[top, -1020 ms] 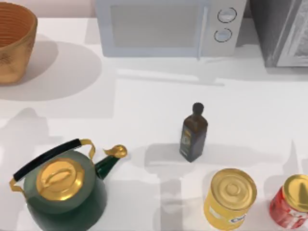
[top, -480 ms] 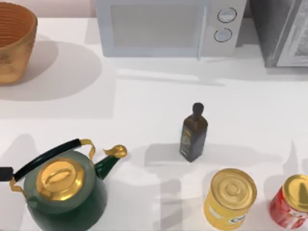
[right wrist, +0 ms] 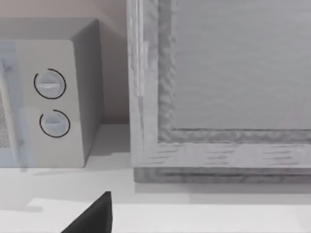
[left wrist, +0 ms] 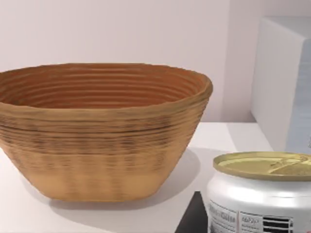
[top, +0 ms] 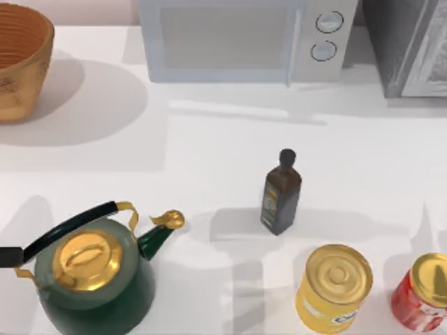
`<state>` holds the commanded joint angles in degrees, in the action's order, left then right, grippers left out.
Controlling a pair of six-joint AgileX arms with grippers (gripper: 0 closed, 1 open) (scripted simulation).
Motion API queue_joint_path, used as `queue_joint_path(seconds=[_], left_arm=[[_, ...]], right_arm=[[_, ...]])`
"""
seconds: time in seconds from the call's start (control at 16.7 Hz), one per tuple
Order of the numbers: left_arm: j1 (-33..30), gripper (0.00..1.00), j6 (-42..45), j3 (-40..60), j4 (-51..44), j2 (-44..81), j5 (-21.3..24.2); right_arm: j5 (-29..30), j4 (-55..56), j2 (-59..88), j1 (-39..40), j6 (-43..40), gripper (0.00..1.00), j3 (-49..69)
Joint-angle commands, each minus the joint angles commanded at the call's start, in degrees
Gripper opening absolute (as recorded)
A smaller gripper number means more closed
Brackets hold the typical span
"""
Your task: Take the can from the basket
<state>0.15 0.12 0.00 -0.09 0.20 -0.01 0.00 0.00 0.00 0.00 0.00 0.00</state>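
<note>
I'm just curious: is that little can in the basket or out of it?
Out. In the left wrist view the can stands upright, apart from the basket, with white table between them.

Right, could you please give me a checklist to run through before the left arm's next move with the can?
1. Can outside the basket, per the left wrist view: ok.
2. Can upright, top level: ok.
3. Left tool gripping the can: ok.
4. Basket upright: ok.
5. Left tool's clearance from the kettle handle: cannot tell.
6. Right arm idle, facing the grey cabinet: ok.
</note>
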Motion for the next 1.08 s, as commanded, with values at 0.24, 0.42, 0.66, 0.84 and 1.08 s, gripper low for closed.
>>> queue_joint_path(seconds=[0.24,0.42,0.66,0.84,1.08], left_arm=[[0.43,0.00,-0.03,1.43,1.34,3.12,1.04],[0.77,0.00,-0.02,5.18,5.00,10.95,4.37],[0.12,0.00,0.15,13.09,13.08,27.13,12.45],[-1.22,0.00,0.35,20.69,21.07,42.54,20.70],[-3.88,0.00,0.66,32.04,33.40,65.77,33.44]], right_arm=[[0.00,0.00,0.00,0.00,0.00,1.00,0.00],[0.00,0.00,0.00,0.00,0.00,1.00,0.00],[0.00,0.00,0.00,0.00,0.00,1.00,0.00],[0.00,0.00,0.00,0.00,0.00,1.00,0.00],[0.00,0.00,0.00,0.00,0.00,1.00,0.00]])
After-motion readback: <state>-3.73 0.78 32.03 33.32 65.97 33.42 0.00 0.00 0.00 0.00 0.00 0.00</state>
